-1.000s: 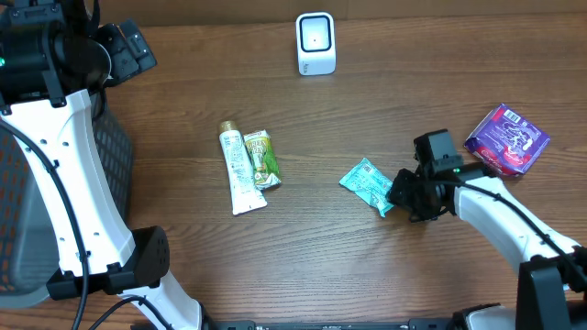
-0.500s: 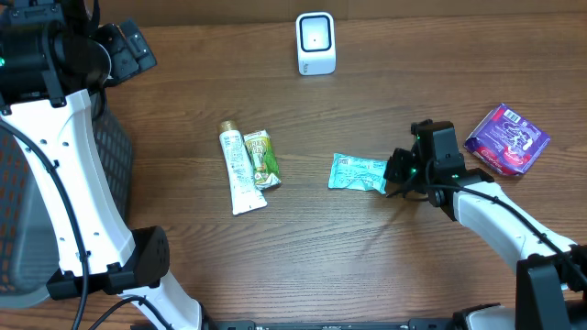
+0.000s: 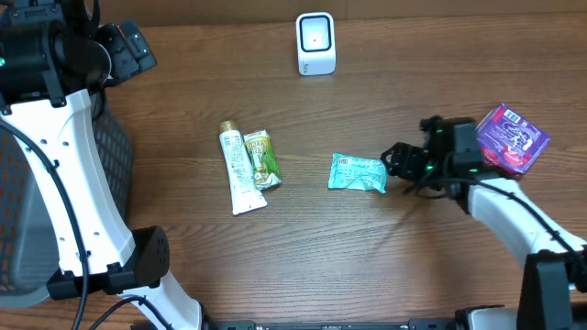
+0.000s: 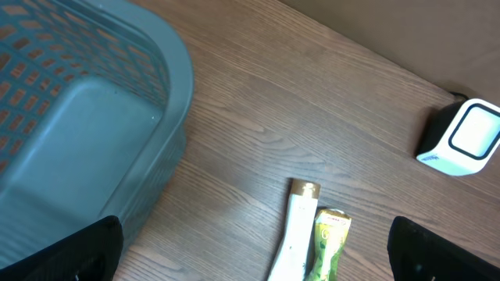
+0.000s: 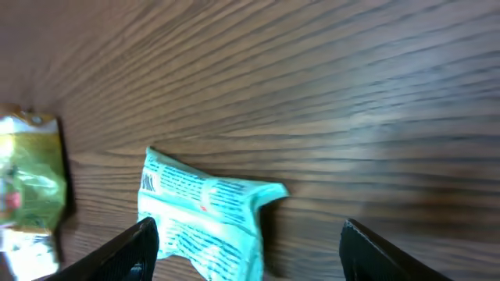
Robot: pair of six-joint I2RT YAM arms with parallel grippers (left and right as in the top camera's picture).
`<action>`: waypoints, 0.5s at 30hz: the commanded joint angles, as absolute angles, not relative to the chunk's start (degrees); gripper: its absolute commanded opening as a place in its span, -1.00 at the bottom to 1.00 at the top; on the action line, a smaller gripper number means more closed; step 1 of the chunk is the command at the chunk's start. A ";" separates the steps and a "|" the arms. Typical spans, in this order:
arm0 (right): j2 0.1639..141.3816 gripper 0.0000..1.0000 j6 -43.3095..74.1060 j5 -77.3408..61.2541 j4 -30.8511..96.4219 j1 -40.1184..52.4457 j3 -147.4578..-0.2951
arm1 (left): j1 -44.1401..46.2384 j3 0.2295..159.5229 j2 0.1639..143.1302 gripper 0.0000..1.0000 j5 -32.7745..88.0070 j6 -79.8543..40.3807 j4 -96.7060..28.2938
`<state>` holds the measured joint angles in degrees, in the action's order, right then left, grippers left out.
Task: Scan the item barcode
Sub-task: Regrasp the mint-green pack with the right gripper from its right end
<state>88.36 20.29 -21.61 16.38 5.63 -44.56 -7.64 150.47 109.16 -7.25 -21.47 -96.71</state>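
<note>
The item, a teal snack packet (image 3: pixel 358 172), lies flat on the wooden table, printed side up (image 5: pixel 207 218). My right gripper (image 3: pixel 394 165) stands open just right of it. In the right wrist view the packet sits low between the fingers, close to the left fingertip (image 5: pixel 129 250), and neither fingertip grips it. The white scanner (image 3: pixel 315 43) stands at the back centre, also in the left wrist view as the scanner (image 4: pixel 461 140). My left gripper (image 3: pixel 138 50) hangs open high at the back left, holding nothing.
A white tube (image 3: pixel 240 170) and a green packet (image 3: pixel 261 158) lie side by side left of centre. A purple packet (image 3: pixel 507 137) lies at the far right. A grey-blue mesh basket (image 4: pixel 78 117) stands at the left edge.
The right gripper swung the teal packet round to lie level, let it go and rose a little, its jaws now open. The left arm has not moved.
</note>
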 commanded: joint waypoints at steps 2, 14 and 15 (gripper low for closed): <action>90.83 0.48 17.02 -31.79 17.19 3.22 -46.50 | -7.86 150.41 109.40 0.99 -6.98 -22.28 -96.79; 102.98 0.42 12.34 -42.22 13.52 2.92 -46.63 | -7.86 150.41 109.40 0.99 -6.98 -22.28 -96.79; 103.39 0.40 12.34 -42.33 13.32 2.92 -46.65 | -7.86 150.41 109.40 0.99 -6.98 -22.28 -96.79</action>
